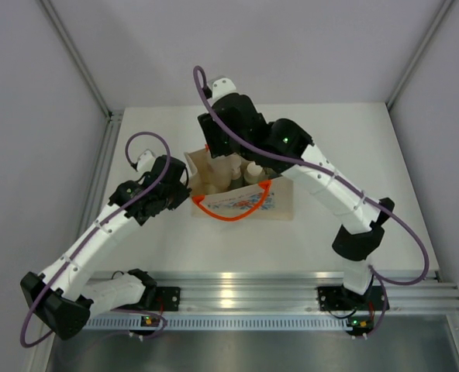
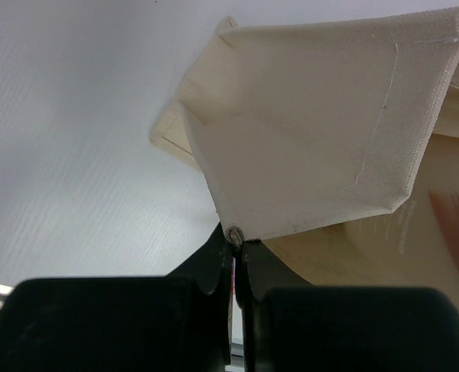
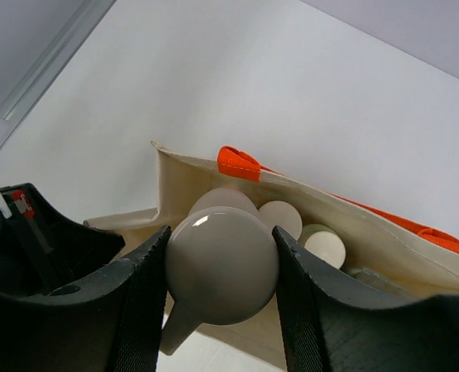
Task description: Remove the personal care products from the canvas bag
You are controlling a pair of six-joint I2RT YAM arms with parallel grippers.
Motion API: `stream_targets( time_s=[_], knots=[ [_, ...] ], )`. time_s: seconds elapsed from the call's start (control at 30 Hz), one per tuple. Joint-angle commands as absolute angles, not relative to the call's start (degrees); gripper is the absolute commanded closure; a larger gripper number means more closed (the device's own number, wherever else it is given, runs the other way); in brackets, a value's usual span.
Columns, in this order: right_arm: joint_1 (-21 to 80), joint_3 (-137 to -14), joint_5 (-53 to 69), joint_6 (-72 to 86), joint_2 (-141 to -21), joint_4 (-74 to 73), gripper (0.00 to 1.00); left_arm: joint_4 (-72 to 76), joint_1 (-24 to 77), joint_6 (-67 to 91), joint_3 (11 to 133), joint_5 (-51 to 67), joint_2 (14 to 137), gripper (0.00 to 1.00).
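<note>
- Right gripper: black fingers closed partway, clamped on either side of the round pale cap of a grey-tan plastic bottle. The grip looks centred on the cap.
- The held bottle sits at the mouth of the beige rectangular canvas bag, at the bag's far-left end. Its body hangs below the cap. Cannot tell if its base has cleared the bag rim.
- Inside the bag, just beside the held bottle: two more round pale caps standing upright in a row along the bag's length. Other products are not clearly visible.
- Orange fabric handle tab is on the bag's rim behind the caps; an orange handle loop droops over the bag's printed front.
- Left gripper: jaws pinched tight on the hemmed corner of the bag's left side panel, holding the fabric taut and the mouth open.
- The bag rests on the white table, with both arms meeting over the bag's left end.
- Step, by my judgement: pulling out one bottle while the left arm steadies the bag. Most products remain inside.
- Next move calls for a straight lift until the bottle is clear of the rim, then a move sideways away from the bag and a set-down on the table. The left pinch should hold so the bag doesn't rise with the bottle.
- Risk: a cap-only grip may slip or tilt.
</note>
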State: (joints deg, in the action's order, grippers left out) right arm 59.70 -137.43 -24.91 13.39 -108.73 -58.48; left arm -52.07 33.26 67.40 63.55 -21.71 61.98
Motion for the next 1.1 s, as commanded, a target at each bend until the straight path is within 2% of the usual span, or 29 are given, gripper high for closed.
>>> stream_targets(
  time_s=[0.0, 0.6, 1.07],
  knots=[
    [60.6, -142.9, -29.3, 11.1, -102.5, -54.0, 1.00, -52.8, 33.0, 67.3, 64.5, -25.3, 59.9, 1.00],
    [60.0, -145.8, -37.1, 6.9, -95.5, -53.8, 1.00, -52.7, 33.0, 68.6, 64.0, -24.9, 60.2, 1.00],
    [43.4, -140.4, -35.4, 6.3, -87.6, -54.1, 1.00, -52.6, 33.0, 68.1, 65.0, -24.9, 61.4, 1.00]
  ],
)
